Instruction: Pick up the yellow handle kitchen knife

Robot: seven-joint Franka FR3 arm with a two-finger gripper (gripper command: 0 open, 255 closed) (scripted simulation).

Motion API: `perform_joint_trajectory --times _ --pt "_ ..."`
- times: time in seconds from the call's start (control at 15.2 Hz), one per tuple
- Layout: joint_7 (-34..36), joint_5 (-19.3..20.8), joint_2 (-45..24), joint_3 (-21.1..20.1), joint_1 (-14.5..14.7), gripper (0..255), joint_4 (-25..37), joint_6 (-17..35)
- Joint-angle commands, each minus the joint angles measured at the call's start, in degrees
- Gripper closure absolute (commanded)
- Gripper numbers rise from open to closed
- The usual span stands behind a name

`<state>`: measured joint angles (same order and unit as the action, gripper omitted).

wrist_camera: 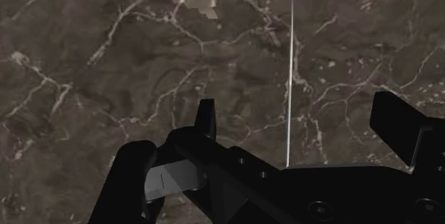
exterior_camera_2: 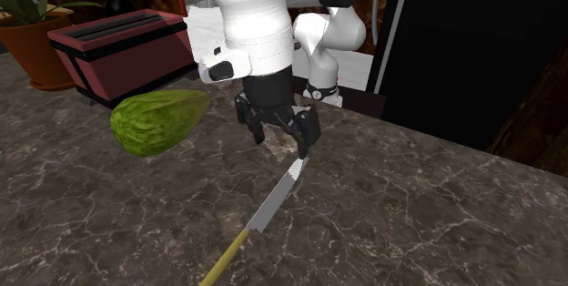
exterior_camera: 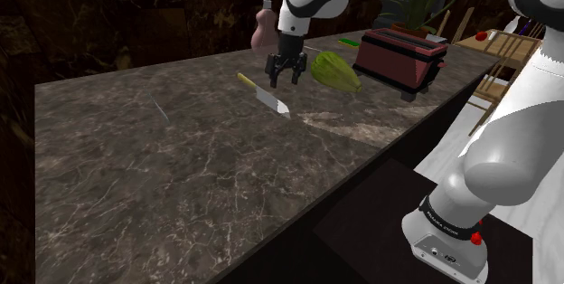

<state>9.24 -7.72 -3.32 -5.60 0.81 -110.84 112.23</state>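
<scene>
The knife lies on the dark marble counter (exterior_camera: 181, 174), with its yellow handle (exterior_camera: 242, 80) toward the back and its pale blade (exterior_camera: 272, 101) pointing forward. In the second exterior view the blade (exterior_camera_2: 273, 200) runs from the handle (exterior_camera_2: 223, 261) up to a tip just below my gripper (exterior_camera_2: 280, 136). My gripper (exterior_camera: 283, 76) hovers open a little above the counter, over the blade's tip end, holding nothing. In the wrist view a thin pale line, the blade (wrist_camera: 291, 80) seen edge-on, passes between the spread fingers of the gripper (wrist_camera: 296, 112).
A green oval fruit (exterior_camera: 335, 71) lies close beside the gripper, with a dark red toaster (exterior_camera: 399, 56) behind it. A pinkish bottle (exterior_camera: 264, 22) stands at the counter's back edge. A potted plant (exterior_camera_2: 32, 38) sits past the toaster. The counter's front edge drops off near the stand.
</scene>
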Motion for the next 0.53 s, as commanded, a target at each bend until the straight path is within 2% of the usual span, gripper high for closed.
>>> perform_joint_trajectory --times 0.0,0.33,0.46 --pt "0.36 0.22 -4.41 -0.15 0.21 0 4.01 0.78" --pt "1.14 0.89 -15.59 -0.27 0.84 0 15.34 1.52" --pt "1.17 0.98 -17.42 -0.27 0.96 0 16.68 2.13"
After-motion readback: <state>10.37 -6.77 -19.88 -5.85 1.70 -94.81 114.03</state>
